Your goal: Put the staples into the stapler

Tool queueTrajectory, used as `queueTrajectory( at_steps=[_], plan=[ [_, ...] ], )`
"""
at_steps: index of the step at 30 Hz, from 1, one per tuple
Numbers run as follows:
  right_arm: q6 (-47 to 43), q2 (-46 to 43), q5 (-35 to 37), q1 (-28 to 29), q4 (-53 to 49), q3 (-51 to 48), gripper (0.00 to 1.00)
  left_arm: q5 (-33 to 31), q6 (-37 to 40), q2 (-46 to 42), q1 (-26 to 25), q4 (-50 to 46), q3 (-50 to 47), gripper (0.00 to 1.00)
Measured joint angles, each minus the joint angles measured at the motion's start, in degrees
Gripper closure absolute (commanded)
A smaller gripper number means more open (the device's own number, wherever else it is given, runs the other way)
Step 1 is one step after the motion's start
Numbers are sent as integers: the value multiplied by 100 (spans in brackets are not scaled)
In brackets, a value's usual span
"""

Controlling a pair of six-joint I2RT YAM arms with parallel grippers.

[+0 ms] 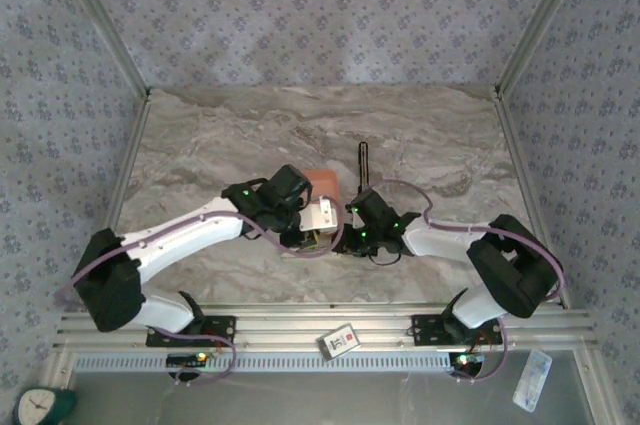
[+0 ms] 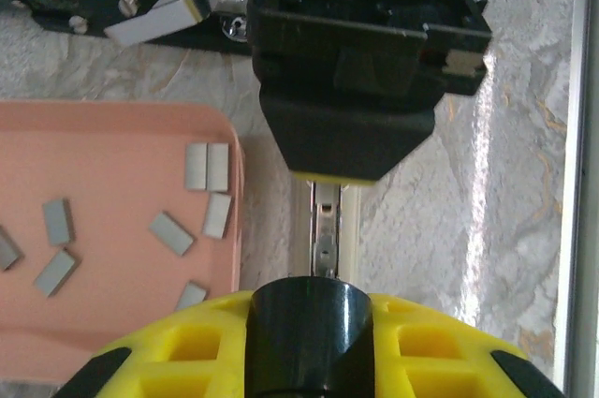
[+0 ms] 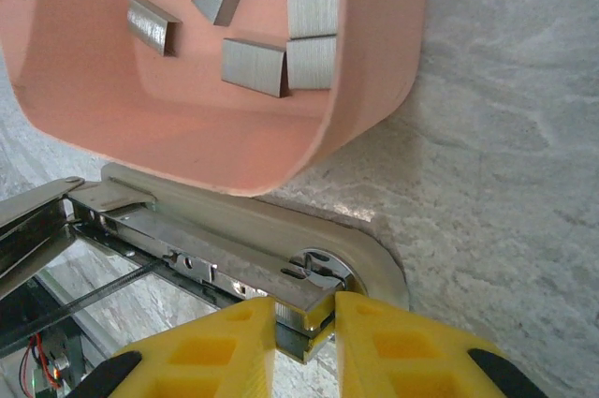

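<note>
Firstly, the right gripper (image 3: 304, 328) is clenched on the stapler (image 3: 215, 239). Its two yellow fingers (image 3: 215, 351) press from both sides on the end of the shiny metal rail, just beside a round metal part on the grey base. The rail and base run away from this gripper to the left in the right wrist view, where thin metal pieces stand open.

The left gripper (image 2: 304, 323) is also clenched. Between its yellow fingers sits a black rounded part (it seems to belong to the stapler, but I cannot tell for sure). From this part the metal rail goes straight toward the dark body of the right gripper, so the two grippers face each other with the rail between them.

Just beside the stapler is the pink tray (image 3: 187, 126). One rounded corner reaches over the grey base; whether it touches, I cannot tell. The staples (image 3: 253, 66) lie loose on the tray floor, several short grey strips pointing in different directions, two of them side by side.

Under everything is the grey marbled bench (image 3: 505, 136). In the top view, a thin black bar (image 1: 363, 160) lies on it just beyond the right gripper, pointing away from the arms.
</note>
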Motion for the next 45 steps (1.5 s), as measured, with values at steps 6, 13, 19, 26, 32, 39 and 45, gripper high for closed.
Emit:
queueTrajectory(
  at_steps=[6,13,19,26,32,39,45],
  plan=[
    [44,-68,-42,-22,293,-177,76,42,-107,560,-164,313,131,100],
    [197,-256,-203,-114,1019,-649,74,74,-157,890,-273,568,146,100],
    [348,-481,-354,-232,1587,-1062,69,129,-173,911,-289,608,149,100],
    [455,-1016,-350,-385,1449,-1412,63,164,-173,981,-352,678,153,100],
    [501,-1655,-299,-509,1005,-1572,61,162,-170,1259,-422,713,258,100],
    [514,-2411,-190,-748,282,-1613,58,96,-170,1561,-546,673,439,85],
    [514,-2761,-149,-811,-92,-1613,54,151,-175,1587,-575,699,455,56]
  ],
)
